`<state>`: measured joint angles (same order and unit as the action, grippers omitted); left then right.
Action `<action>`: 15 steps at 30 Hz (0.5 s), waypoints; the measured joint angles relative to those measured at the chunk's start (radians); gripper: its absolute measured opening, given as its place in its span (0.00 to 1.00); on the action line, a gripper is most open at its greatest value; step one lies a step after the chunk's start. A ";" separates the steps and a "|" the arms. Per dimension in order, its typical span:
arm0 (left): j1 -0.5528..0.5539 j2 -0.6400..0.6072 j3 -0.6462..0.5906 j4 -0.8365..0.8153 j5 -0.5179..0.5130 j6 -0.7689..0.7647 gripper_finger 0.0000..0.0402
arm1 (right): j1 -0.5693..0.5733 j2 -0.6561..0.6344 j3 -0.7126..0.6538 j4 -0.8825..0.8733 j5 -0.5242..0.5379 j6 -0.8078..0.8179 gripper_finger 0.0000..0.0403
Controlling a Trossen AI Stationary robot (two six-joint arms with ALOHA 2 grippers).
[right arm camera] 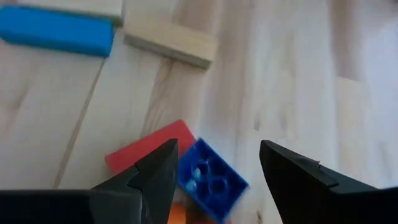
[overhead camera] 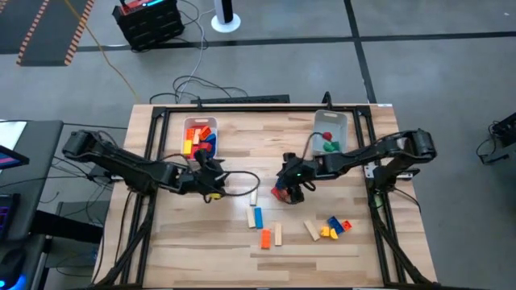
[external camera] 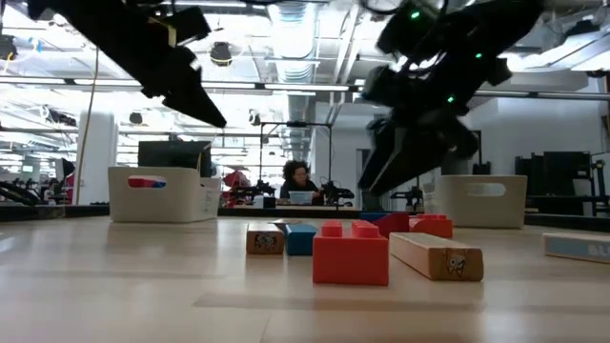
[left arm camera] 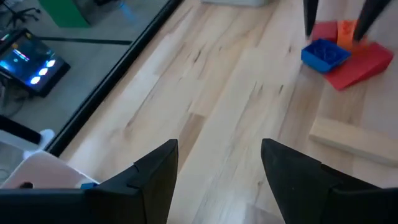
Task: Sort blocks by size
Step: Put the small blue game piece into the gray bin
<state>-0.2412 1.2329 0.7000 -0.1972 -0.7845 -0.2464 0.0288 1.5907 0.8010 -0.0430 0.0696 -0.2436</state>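
Loose blocks lie on the wooden table [overhead camera: 185, 242]. A blue bar [overhead camera: 258, 217], an orange brick [overhead camera: 265, 238] and tan bars [overhead camera: 278, 234] lie in the middle. A blue, yellow and red cluster [overhead camera: 334, 227] lies to the right. My right gripper [right arm camera: 217, 171] hovers open over a small blue brick [right arm camera: 211, 179], which lies against a red brick [right arm camera: 149, 152]. Its fingers stand on either side of the blue brick without touching it. My left gripper [left arm camera: 217, 168] is open over bare wood left of centre [overhead camera: 214, 184], with nothing between its fingers.
Two pale bins stand at the far side. The left bin [overhead camera: 187, 122] holds several orange, yellow, red and blue blocks; the right bin [overhead camera: 330, 119] holds a green and a red one. Black frame rails [overhead camera: 242, 105] run round the table. A person sits in the room beyond the table.
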 joint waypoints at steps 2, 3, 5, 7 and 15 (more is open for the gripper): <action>-0.007 -0.054 -0.039 0.011 0.000 -0.018 0.56 | 0.001 0.051 0.041 -0.044 -0.003 -0.024 0.63; -0.007 -0.080 -0.051 0.009 0.000 -0.025 0.56 | 0.002 0.072 0.065 -0.077 -0.004 -0.031 0.63; -0.009 -0.125 -0.071 0.017 0.001 -0.033 0.56 | -0.002 0.109 0.109 -0.146 -0.004 -0.052 0.63; -0.010 -0.168 -0.091 0.017 0.000 -0.044 0.56 | -0.007 0.134 0.145 -0.199 -0.004 -0.070 0.63; -0.022 -0.235 -0.145 0.008 0.005 -0.088 0.56 | -0.060 0.151 0.176 -0.303 -0.004 -0.109 0.63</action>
<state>-0.2628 0.9976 0.5554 -0.1892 -0.7799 -0.3340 -0.0313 1.7420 0.9768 -0.3457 0.0660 -0.3526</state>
